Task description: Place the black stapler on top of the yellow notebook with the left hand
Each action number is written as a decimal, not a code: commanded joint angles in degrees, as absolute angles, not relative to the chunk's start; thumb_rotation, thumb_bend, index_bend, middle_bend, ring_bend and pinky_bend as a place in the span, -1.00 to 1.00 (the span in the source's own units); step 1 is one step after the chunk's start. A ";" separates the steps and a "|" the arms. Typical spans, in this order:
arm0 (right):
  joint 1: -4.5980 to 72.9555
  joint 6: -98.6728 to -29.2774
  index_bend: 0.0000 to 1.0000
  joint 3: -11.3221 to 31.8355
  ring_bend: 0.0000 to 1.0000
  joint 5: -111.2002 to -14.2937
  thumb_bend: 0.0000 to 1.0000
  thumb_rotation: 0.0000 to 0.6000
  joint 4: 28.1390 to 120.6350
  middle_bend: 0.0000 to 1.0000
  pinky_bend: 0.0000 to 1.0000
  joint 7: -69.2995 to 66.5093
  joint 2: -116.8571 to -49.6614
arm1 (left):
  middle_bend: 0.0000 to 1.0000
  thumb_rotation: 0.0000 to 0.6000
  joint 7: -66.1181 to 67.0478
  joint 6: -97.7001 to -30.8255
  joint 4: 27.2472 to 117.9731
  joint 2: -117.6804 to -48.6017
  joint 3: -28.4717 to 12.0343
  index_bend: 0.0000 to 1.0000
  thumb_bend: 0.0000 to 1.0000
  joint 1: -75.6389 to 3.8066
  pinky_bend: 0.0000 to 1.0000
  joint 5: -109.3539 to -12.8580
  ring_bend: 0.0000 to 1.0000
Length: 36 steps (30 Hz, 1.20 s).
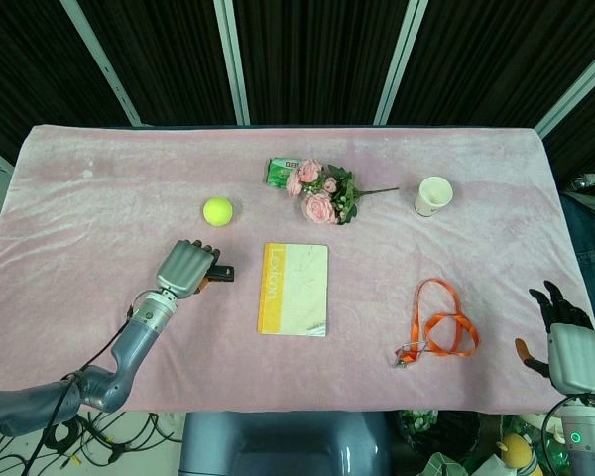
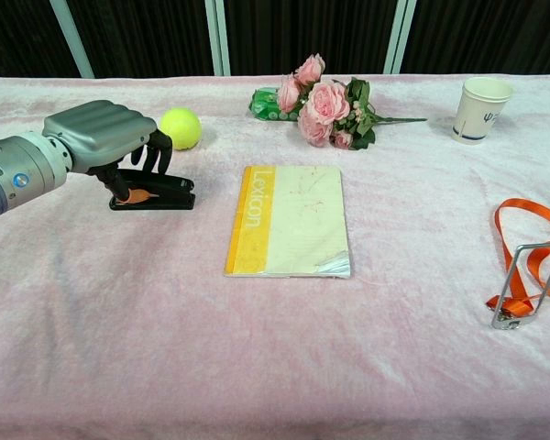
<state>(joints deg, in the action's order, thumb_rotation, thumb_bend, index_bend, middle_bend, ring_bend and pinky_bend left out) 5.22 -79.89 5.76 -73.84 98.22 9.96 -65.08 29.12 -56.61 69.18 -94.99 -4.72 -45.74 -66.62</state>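
**Left hand down over the stapler, notebook waiting alongside**

Here's the left hand, arched over the black stapler, fingers curled downward onto its top. From the chest view the fingertips reach the stapler's upper arm, with the thumb side low by its rear end; whether the grip is actually closed on it, I cannot tell. The stapler sits flat on the pink tablecloth, its long axis running left to right, front end pointing toward the yellow notebook, a clear strip of cloth between them.

The head view hides most of the stapler under the hand's back; only the front tip pokes out toward the notebook. The chest view gives the whole side profile, base on the cloth, and the thumb's orange tip near the rear.

Only the head view catches the right hand, off the table's near right corner, fingers spread apart and holding nothing.

Further out: a yellow-green ball just behind the left hand, a bunch of pink roses, a green packet, a paper cup, and an orange lanyard at right.
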 commanded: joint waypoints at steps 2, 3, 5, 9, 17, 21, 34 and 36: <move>5.21 -79.91 -0.65 5.75 -0.62 -73.87 -0.54 1.00 98.21 -0.87 -0.57 9.95 -65.07 | 0.14 1.00 29.22 -56.44 69.17 -95.02 -4.87 -0.02 -0.19 -45.62 0.17 -66.68 -0.15; 5.21 -79.92 -0.65 5.75 -0.62 -73.88 -0.54 1.00 98.22 -0.87 -0.57 9.94 -65.07 | 0.14 1.00 29.24 -56.42 69.15 -95.03 -4.91 -0.02 -0.19 -45.58 0.17 -66.70 -0.15; 5.22 -79.91 -0.65 5.75 -0.62 -73.91 -0.54 1.00 98.24 -0.87 -0.57 9.90 -65.06 | 0.14 1.00 29.24 -56.40 69.15 -95.05 -5.02 -0.02 -0.19 -45.49 0.17 -66.76 -0.15; 5.22 -79.92 -0.65 5.71 -0.62 -73.99 -0.54 1.00 98.21 -0.87 -0.57 9.94 -65.04 | 0.14 1.00 29.28 -56.40 69.25 -95.01 -5.13 -0.02 -0.18 -45.35 0.17 -66.93 -0.15; 5.23 -79.90 -0.65 5.83 -0.62 -73.71 -0.54 1.00 98.20 -0.87 -0.57 9.96 -65.06 | 0.14 1.00 29.44 -56.02 69.28 -94.97 -5.63 -0.02 -0.19 -45.46 0.17 -67.03 -0.15; 5.22 -79.90 -0.65 5.80 -0.62 -73.69 -0.54 1.00 98.22 -0.87 -0.57 9.98 -65.07 | 0.14 1.00 29.44 -55.92 69.23 -95.06 -5.65 -0.02 -0.18 -45.40 0.17 -67.25 -0.15; 5.25 -79.85 -0.65 5.82 -0.62 -73.68 -0.54 1.00 98.21 -0.87 -0.57 9.95 -65.06 | 0.14 1.00 29.84 -55.97 69.42 -94.82 -6.04 -0.02 -0.18 -45.32 0.17 -67.44 -0.15; 5.25 -79.81 -0.65 5.79 -0.62 -73.69 -0.54 1.00 98.22 -0.87 -0.57 9.93 -65.06 | 0.14 1.00 29.93 -55.87 69.58 -94.64 -6.13 -0.02 -0.18 -45.32 0.17 -67.35 -0.15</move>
<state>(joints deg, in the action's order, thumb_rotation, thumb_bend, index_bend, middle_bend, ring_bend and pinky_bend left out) 5.25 -79.81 5.79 -73.69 98.22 9.93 -65.06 29.91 -55.90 69.55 -94.67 -6.11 -45.32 -67.38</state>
